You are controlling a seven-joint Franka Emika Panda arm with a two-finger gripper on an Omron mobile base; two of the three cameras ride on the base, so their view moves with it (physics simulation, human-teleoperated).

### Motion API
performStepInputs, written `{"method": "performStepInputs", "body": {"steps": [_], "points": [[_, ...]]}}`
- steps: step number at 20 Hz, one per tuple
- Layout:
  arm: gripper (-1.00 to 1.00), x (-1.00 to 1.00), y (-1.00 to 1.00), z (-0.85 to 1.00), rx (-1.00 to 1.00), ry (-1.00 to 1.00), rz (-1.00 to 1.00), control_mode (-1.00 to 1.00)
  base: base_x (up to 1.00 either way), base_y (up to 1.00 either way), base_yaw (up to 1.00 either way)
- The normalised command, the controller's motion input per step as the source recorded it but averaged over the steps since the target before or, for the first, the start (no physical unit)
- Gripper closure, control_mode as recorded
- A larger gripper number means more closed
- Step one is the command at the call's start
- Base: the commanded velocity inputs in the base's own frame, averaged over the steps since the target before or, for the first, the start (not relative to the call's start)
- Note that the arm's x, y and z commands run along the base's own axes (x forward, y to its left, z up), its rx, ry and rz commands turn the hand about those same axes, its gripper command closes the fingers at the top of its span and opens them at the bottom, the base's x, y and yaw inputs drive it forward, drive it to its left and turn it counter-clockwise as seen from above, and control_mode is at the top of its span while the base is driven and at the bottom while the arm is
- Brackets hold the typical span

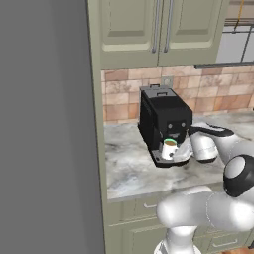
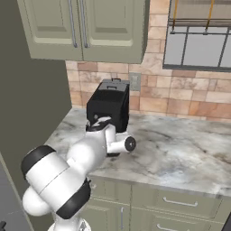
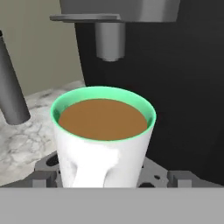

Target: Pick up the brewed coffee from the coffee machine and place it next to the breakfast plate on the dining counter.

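**Desk:** Where's your gripper, and how are the fingers set?

**Me:** I have the gripper [image 1: 179,151] at the front of the coffee machine [image 1: 163,119], right of centre in the left base view, pushed in against the mug. The fingers are spread; in the left base view the mug and the hand's own body cover them. In the hand view the fingertips show, one on each side, with the mug taking up the lower middle of the frame.

**Desk:** And the coffee itself?

**Me:** The brewed coffee [image 3: 103,135] stands upright on the machine's drip tray [image 3: 46,168], directly under the grey spout [image 3: 110,41] at the top centre of the hand view. Green rim, brown liquid near the top, handle facing my camera. In the left base view I see the mug [image 1: 169,147] in the machine's front recess, touching the hand.

**Desk:** Surroundings?

**Me:** The machine [image 2: 108,106] sits on a veined marble counter [image 2: 180,149] against a brick backsplash [image 2: 180,101]. Grey-green wall cabinets [image 1: 158,30] hang above it. My arm crosses the lower left of the right base view and blocks the machine's front there.
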Motion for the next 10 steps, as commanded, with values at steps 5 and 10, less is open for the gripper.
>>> {"method": "performStepInputs", "body": {"steps": [5,10], "points": [[1.0,0.22,0.0,-0.15,0.02,0.0,0.0,-1.0,0.0,0.0,0.0],[1.0,-0.25,0.0,0.0,0.0,-0.03,0.0,-1.0,0.0,0.0,0.0]]}}
